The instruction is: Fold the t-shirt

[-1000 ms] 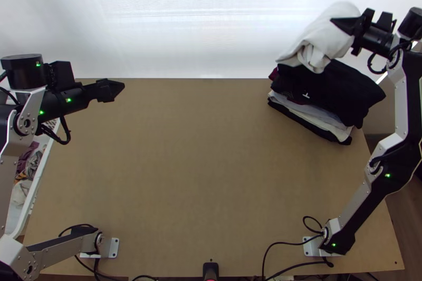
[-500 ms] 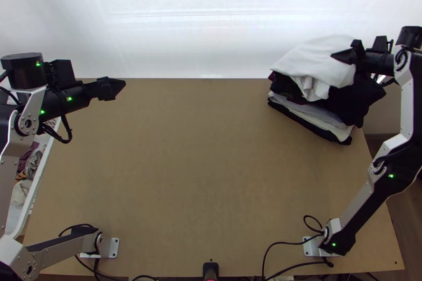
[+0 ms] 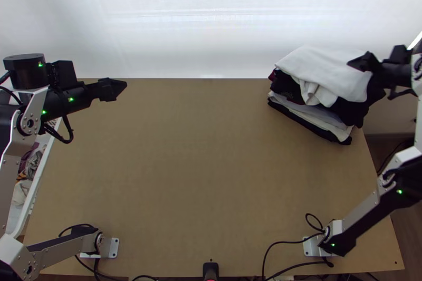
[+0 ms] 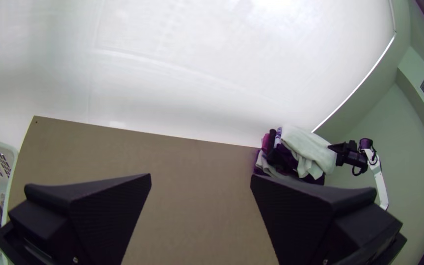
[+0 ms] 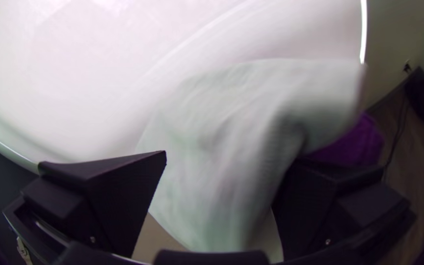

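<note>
White t-shirt (image 3: 324,70) lies loosely folded atop clothes stack (image 3: 351,112), bunched along near edge. Right gripper (image 3: 351,63) is released, fingers apart, at shirt's edge; left gripper (image 4: 200,175) also gapes, well apart from stack. Placing looks nearly done: we move right gripper quickly, turning it as it goes, fingers wide, lest we snag cloth or topple stack.

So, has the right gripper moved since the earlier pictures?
Yes. Judged against the table, the right gripper has shifted down and rightward in the top view.
</note>
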Robot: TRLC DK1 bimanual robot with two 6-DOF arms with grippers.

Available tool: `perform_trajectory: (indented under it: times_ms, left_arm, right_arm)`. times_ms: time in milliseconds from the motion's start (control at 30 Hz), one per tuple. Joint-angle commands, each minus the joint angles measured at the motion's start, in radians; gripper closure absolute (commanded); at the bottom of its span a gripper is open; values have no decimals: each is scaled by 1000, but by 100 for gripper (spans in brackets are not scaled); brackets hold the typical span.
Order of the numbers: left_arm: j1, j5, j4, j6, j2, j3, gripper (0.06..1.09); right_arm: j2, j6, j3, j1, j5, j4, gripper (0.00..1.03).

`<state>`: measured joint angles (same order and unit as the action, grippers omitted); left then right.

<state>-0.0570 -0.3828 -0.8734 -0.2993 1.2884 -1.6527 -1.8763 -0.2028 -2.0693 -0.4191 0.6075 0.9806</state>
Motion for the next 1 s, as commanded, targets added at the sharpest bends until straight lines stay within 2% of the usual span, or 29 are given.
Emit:
perform_trajectory:
  times_ms: [0,67,133,200,233,367,500,600,767,900,967]
  left_arm:
    - [2,-22,14,-6,-15,16,10]
    - [6,-25,17,-4,-15,14,10]
    - [13,-27,19,0,-17,13,10]
    - [19,-33,19,0,-15,8,10]
    - [23,-38,19,2,-15,5,10]
    - [40,-45,20,6,-15,2,10]
    - [57,-45,36,6,-12,-1,10]
    - [89,-45,59,3,-8,-9,10]
    - [155,-45,65,2,-4,-18,10]
    - [201,-44,60,5,-18,-19,10]
    - [221,-44,54,6,-29,-19,10]
  right_arm:
    - [85,98,54,-58,-77,-3,3]
    - [114,157,87,-84,-152,-5,3]
    - [132,201,112,-107,-278,-23,3]
    - [163,235,155,-121,-422,-112,3]
    - [189,240,183,-126,-466,-188,3]
    - [298,241,271,-92,-486,-448,3]
    - [371,252,397,51,-496,-671,3]
    - [384,292,494,172,-542,-804,3]
    - [309,356,667,310,-624,-1034,3]
    - [195,362,773,318,-686,-1237,3]
    - [137,362,804,302,-713,-1286,3]
